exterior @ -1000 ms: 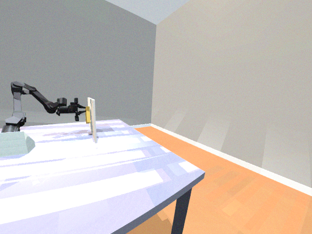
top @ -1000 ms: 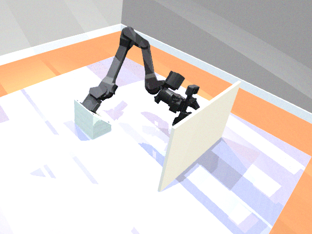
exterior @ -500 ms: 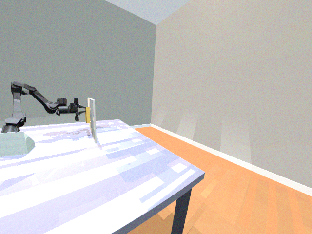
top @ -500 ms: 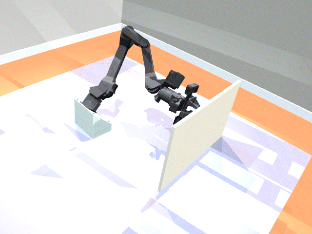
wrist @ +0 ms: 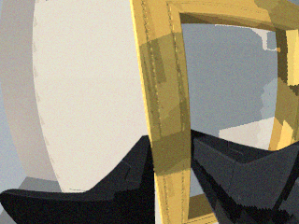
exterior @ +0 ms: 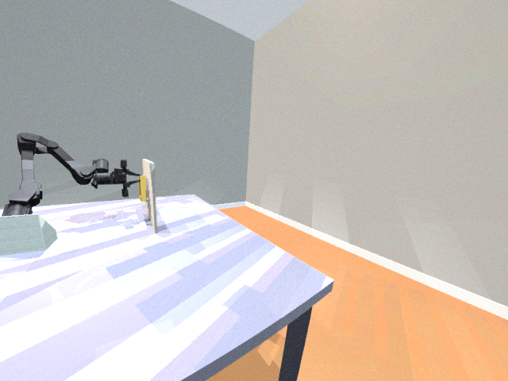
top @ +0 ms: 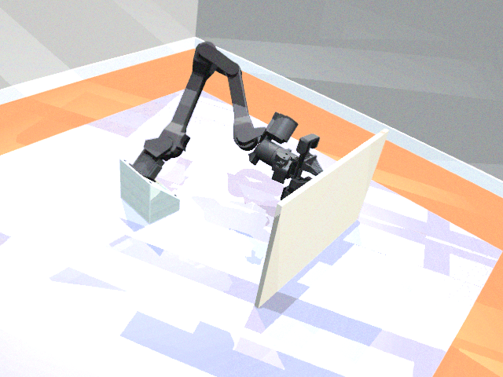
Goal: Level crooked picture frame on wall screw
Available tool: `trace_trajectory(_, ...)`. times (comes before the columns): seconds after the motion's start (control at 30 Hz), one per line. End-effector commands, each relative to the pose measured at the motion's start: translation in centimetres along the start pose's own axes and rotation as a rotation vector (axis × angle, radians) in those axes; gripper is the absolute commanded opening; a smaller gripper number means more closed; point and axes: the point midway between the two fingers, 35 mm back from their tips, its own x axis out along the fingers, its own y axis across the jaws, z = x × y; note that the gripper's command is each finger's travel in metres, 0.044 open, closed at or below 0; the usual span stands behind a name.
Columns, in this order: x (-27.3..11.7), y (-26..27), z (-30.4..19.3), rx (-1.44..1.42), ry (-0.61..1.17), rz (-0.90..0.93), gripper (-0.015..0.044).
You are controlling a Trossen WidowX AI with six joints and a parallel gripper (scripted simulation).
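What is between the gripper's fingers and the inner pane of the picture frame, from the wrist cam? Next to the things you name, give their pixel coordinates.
The yellow left bar of the picture frame (exterior: 142, 188) (wrist: 165, 93); the wrist view shows the gripper (exterior: 140, 178) (wrist: 166, 138) clamped on it.

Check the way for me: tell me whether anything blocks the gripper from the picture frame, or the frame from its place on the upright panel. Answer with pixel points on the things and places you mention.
Nothing visible stands in the way: the gripper (wrist: 166, 138) is shut on the side bar of the frame (exterior: 142, 188) (wrist: 170, 93), right before the panel (top: 324, 206) (exterior: 151, 192). The screw is hidden.
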Motion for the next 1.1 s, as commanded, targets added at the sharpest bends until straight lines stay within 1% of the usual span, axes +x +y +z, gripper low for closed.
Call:
trace_trajectory(0.0, 0.0, 0.03, -0.02, 0.027, 0.003, -0.002, 0.0)
trace_trajectory(0.9, -0.03, 0.26, 0.05, 0.162, 0.004, -0.001, 0.0)
trace_trajectory(1.07, -0.03, 0.23, 0.06, 0.146, 0.002, 0.001, 0.0131)
